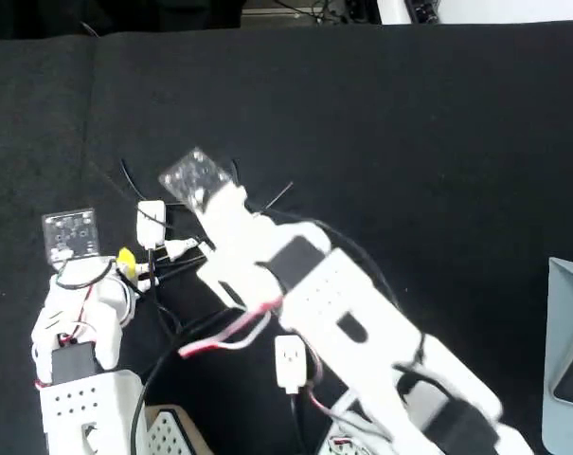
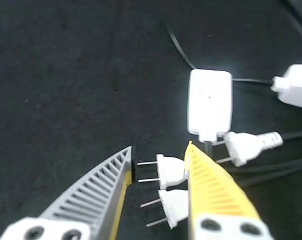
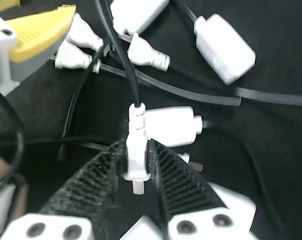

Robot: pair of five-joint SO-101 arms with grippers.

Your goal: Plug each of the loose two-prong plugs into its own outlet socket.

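Note:
My right gripper (image 3: 136,152) is shut on a white two-prong plug (image 3: 136,162), whose black cable runs away from the fingers. Just beyond it lies a white outlet socket (image 3: 170,126). My left gripper (image 2: 158,167) stands open low over the black table. One white plug (image 2: 169,170) lies between its grey and yellow fingers, prongs toward the grey one, and a second plug (image 2: 174,206) lies beside it. A third plug (image 2: 246,145) rests by another socket (image 2: 209,101). From above, the left gripper (image 1: 127,265) sits near that socket (image 1: 151,224), with the right arm (image 1: 258,251) close beside.
Black cables criss-cross the cloth around the plugs. Another white socket (image 1: 289,362) lies near the right arm's base. Two more sockets (image 3: 223,47) (image 3: 136,12) lie farther off. A grey bin (image 1: 568,360) stands at the table's right edge.

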